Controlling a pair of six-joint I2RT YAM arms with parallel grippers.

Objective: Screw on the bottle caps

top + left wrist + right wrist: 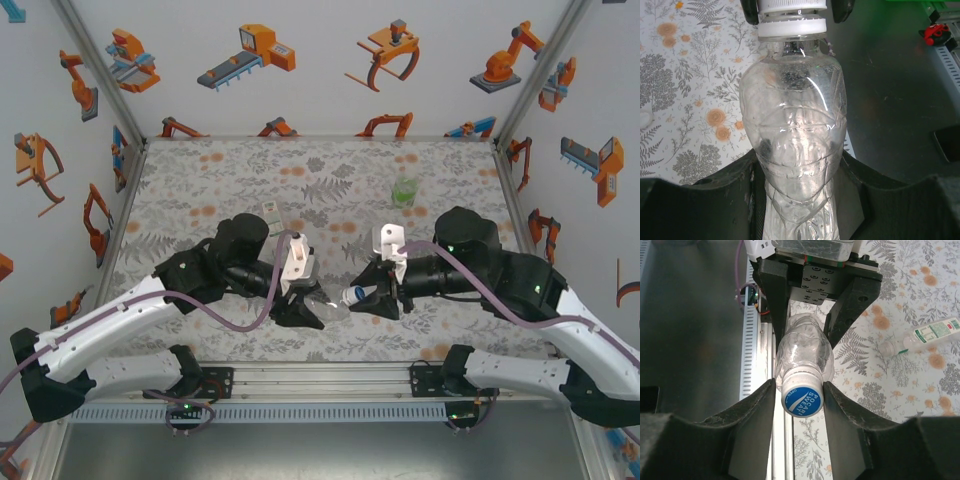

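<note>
A plain clear bottle [795, 100] is held level above the table's near edge, its crumpled body pinched between the fingers of my left gripper [800, 161], which is shut on it. On its neck sits a white bottle cap with a blue top [802, 396]. My right gripper [800, 390] faces the left one and has its two fingers open around that cap. In the top view the left gripper [303, 308] and the right gripper [368, 297] meet at the front middle, with the cap [354, 295] between them.
A bottle with a white-and-green label [270, 210] lies on the patterned table behind the left arm, also seen lying in the right wrist view [925, 335]. A see-through green cup [405, 188] stands at the back right. A metal rail [320, 380] runs along the near edge.
</note>
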